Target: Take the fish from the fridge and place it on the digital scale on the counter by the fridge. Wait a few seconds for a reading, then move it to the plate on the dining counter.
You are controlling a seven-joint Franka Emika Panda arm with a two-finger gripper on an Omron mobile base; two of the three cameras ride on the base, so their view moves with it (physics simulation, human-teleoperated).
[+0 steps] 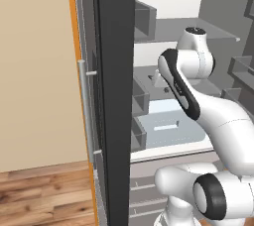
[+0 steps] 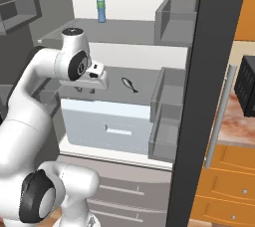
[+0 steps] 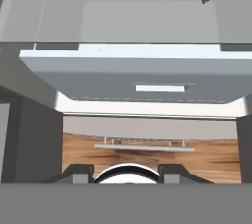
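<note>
Inside grey fridge (image 2: 124, 32), slim glossy fish (image 2: 130, 84) on flat shelf (image 2: 124, 89)

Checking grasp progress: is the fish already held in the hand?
No, the fish lies on the fridge shelf, apart from the hand.

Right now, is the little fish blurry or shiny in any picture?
Right base view: the fish is tiny but sharp, with no glare, lying on the fridge shelf. Hand view: it is crisp too, cut off by the top edge, with a pale sheen along its body.
</note>
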